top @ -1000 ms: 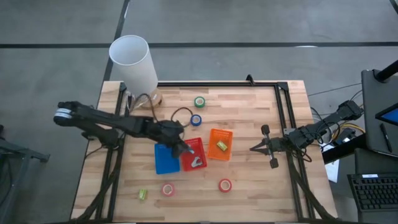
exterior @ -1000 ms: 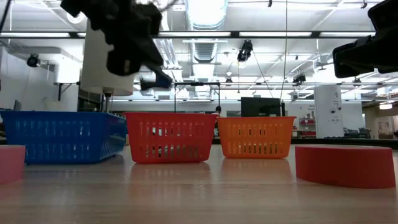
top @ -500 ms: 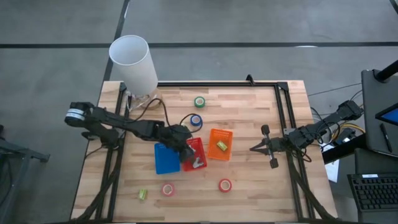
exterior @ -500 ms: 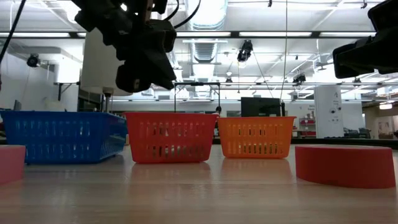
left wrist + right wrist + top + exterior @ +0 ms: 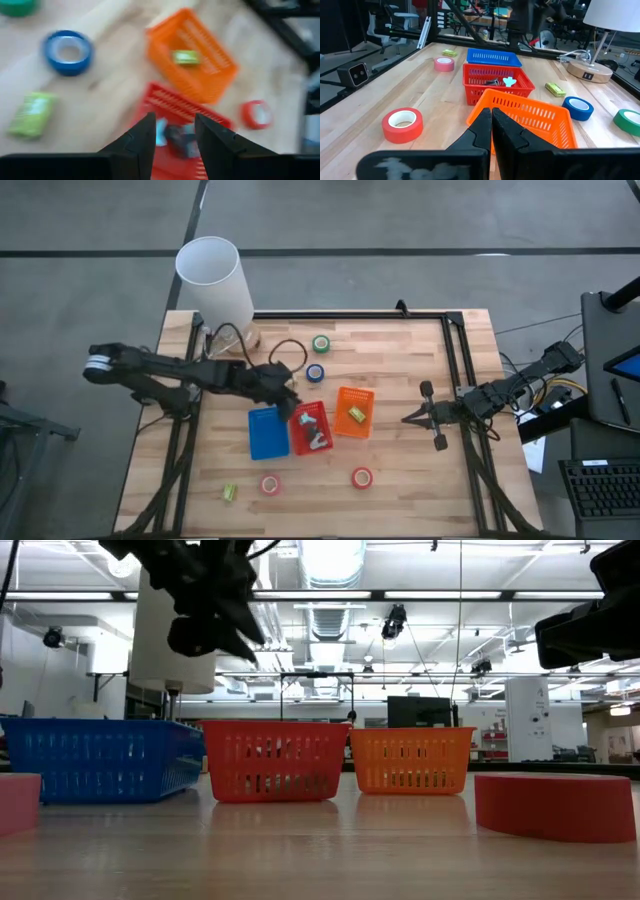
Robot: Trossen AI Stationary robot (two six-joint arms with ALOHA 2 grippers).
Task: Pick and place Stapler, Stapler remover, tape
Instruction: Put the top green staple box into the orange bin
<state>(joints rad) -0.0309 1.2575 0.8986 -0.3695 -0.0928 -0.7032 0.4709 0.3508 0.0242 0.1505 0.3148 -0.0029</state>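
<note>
Our left hand [image 5: 287, 402] hangs above the table [image 5: 400, 370], just by the red basket [image 5: 310, 430], w/ fingers [image 5: 145, 135] apart and nothing between them. In the left wrist view we look down at a slant past them into that basket, where a dark metal tool w/ a pale blue bit [image 5: 175, 136] lies, prob. the stapler remover or stapler; we can't tell which. We judge the basket is its sorting bin, hence the hand empty over it.

The orange basket [image 5: 353, 412] beside it holds a small yellow-green block [image 5: 356, 414]; the blue basket [image 5: 266, 433] sits on the other side.

Tape rolls lie loose on the table: green [image 5: 320, 343], blue [image 5: 315, 373], pink [image 5: 270, 484], red [image 5: 361, 477]. Those are prob. next.

Our right hand [image 5: 408, 418] waits near the table's right edge, fingers together, holding nothing.
</note>
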